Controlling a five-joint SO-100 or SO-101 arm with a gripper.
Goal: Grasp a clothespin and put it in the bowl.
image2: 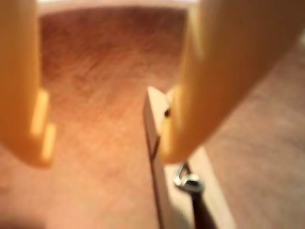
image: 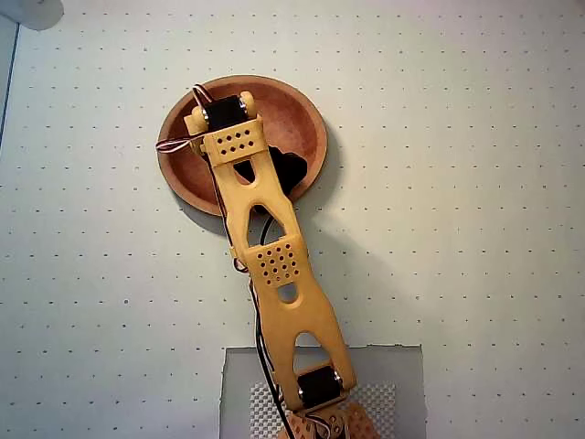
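Release step: arm (image: 274, 265) was over the bowl (image: 302, 110), pin already inside.
In the wrist view the gripper (image2: 105, 152) stood wide, holding nothing; the pin (image2: 159, 186) lay on the bowl floor against the right finger (image2: 209, 95). Next move likely called for a straight lift clear.

Reddish-brown bowl (image: 302, 114), light-tan clothespin (image2: 155, 143), orange-yellow arm (image: 274, 265), white dotted table (image: 457, 229)
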